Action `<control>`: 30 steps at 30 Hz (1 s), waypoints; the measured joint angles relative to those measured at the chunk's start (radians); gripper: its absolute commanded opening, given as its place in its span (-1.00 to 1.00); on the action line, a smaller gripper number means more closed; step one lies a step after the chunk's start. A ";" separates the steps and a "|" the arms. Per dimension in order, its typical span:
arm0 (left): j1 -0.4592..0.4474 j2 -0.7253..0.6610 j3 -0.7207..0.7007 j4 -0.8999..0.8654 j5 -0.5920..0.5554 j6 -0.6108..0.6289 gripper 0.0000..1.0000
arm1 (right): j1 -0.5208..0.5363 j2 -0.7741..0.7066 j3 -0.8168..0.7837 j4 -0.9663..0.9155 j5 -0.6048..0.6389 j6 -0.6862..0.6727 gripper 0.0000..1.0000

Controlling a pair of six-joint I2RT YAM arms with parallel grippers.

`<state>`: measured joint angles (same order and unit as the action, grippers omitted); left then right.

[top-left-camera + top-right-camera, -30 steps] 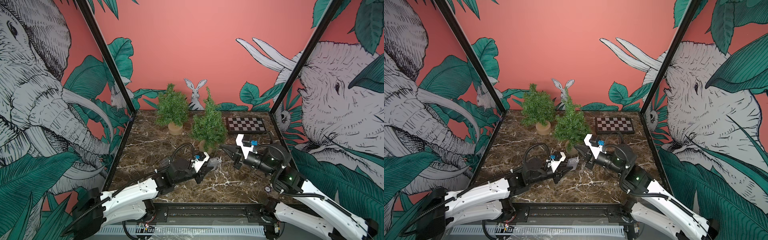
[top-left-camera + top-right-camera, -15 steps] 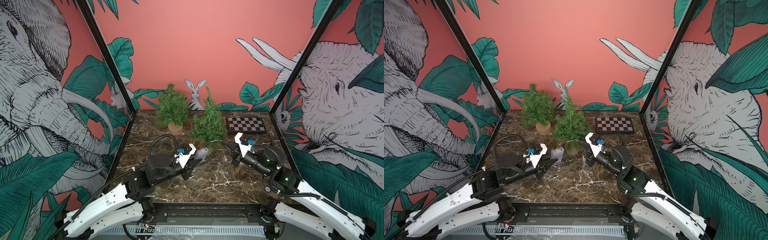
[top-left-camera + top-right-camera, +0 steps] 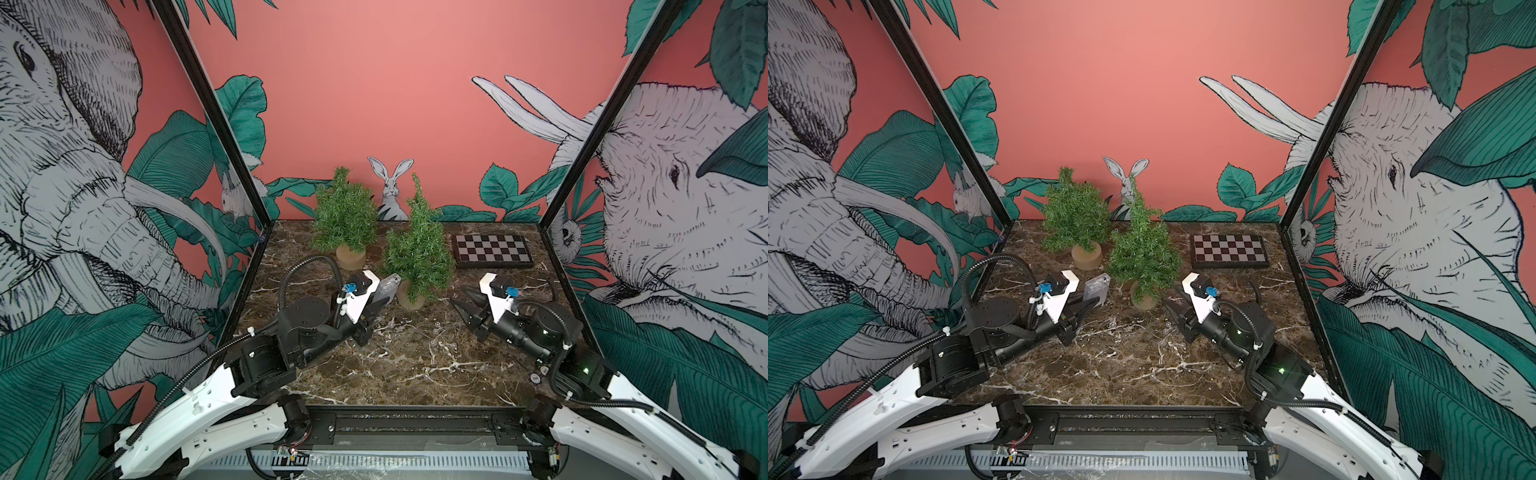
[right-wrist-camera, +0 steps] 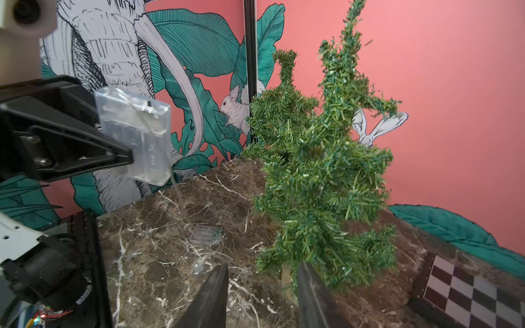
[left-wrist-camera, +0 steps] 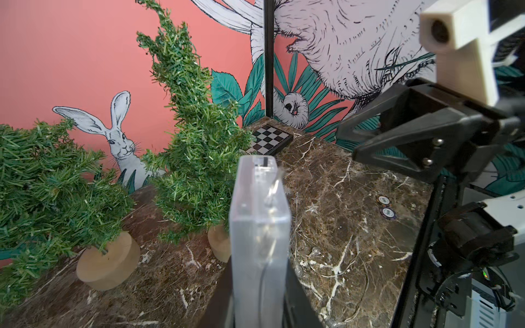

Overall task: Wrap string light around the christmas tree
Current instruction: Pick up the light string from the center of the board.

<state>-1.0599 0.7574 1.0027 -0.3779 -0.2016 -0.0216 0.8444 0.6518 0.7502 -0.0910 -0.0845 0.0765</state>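
Left gripper (image 3: 380, 303) is clamping the string light's clear battery box (image 3: 388, 286), holding it raised just left of the christmas tree (image 3: 417, 253), which is standing mid-surface. Thin wire (image 4: 179, 198) is trailing from the box down onto the marble surface (image 3: 415, 365), near the tree's base. Right gripper (image 3: 457, 300) is hovering right of the tree, jaws parted, gripping nothing. Second tree (image 3: 345, 216) is standing by the far edge.

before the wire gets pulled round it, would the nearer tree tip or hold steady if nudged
Probably tips easily: the nearer tree is tall and bushy on a small wooden base. It looks light, so the string light wire could drag it if it snags. Its curled tip suggests it bends rather than snaps.
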 measured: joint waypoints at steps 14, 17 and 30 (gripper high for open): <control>0.000 0.018 0.019 0.010 -0.029 -0.015 -1.00 | 0.187 0.063 -0.341 -0.078 0.016 0.217 -0.33; 0.000 0.016 0.024 0.011 -0.034 -0.033 -1.00 | 0.266 0.124 -0.342 -0.071 0.083 0.254 -0.32; 0.000 -0.003 0.023 0.019 -0.071 -0.110 -1.00 | 0.446 0.414 -0.336 -0.067 0.258 0.328 -0.27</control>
<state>-1.0599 0.7540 1.0260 -0.3592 -0.2729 -0.1318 1.2903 1.0660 0.4137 -0.1577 0.1738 0.4046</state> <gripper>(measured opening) 0.218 0.363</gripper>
